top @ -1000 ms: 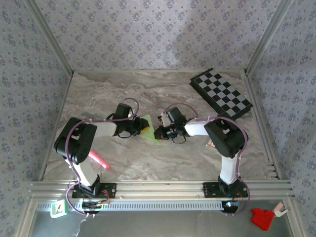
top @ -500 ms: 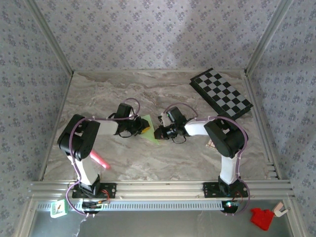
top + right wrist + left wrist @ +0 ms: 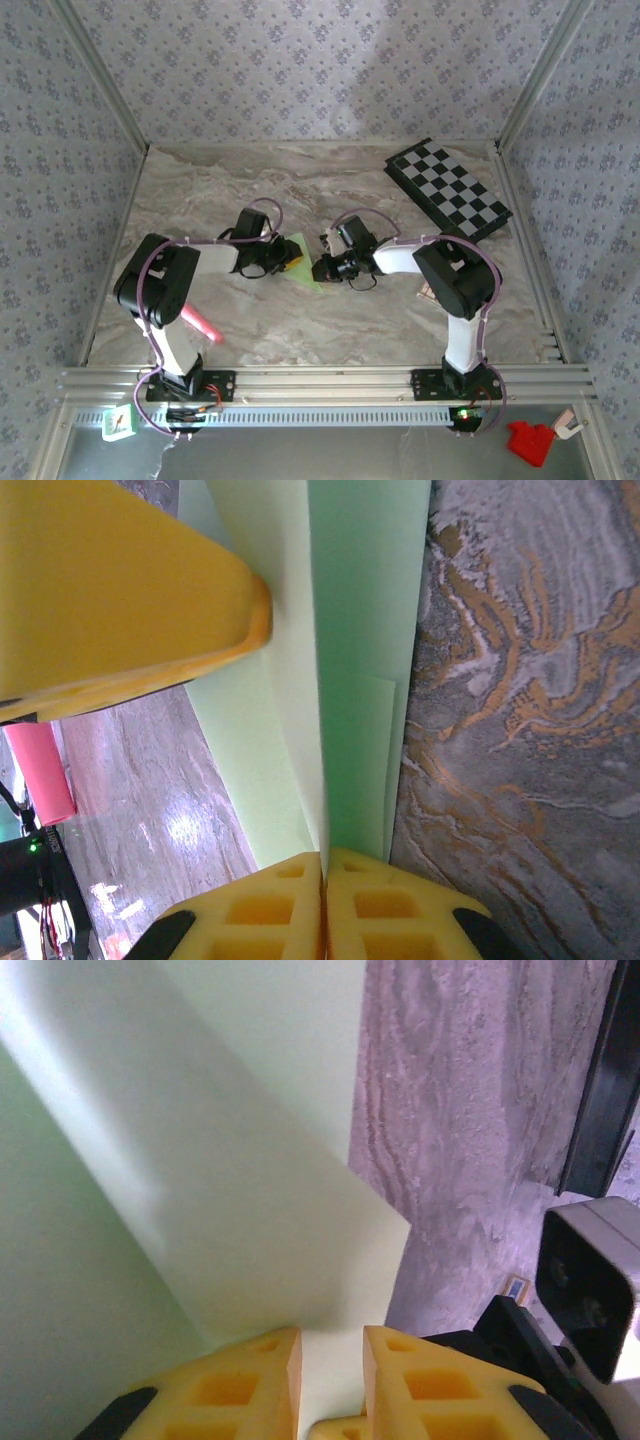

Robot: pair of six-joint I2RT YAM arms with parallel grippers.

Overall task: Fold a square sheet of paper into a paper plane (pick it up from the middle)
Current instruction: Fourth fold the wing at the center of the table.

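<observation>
The paper, pale green and partly folded, lies on the marble-patterned table at about its middle, between the two grippers.

Nearest, to the left and close to the left arm's base, a pink marker lies on the table, well apart from the paper.

Farther in, the left gripper reaches over the paper's left side. In the left wrist view its yellow fingers stand a narrow gap apart, with a raised flap of the paper running down to that gap; whether they pinch it I cannot tell. In the right wrist view one of those fingers rests against the paper's top.

The right gripper meets the paper from the right. Its jaws are pressed together, and a crease of the paper runs straight into the seam between them, so it is grasping the paper at that fold.

In the far right corner a black-and-grey chequered board lies flat, well apart from all of this.
</observation>
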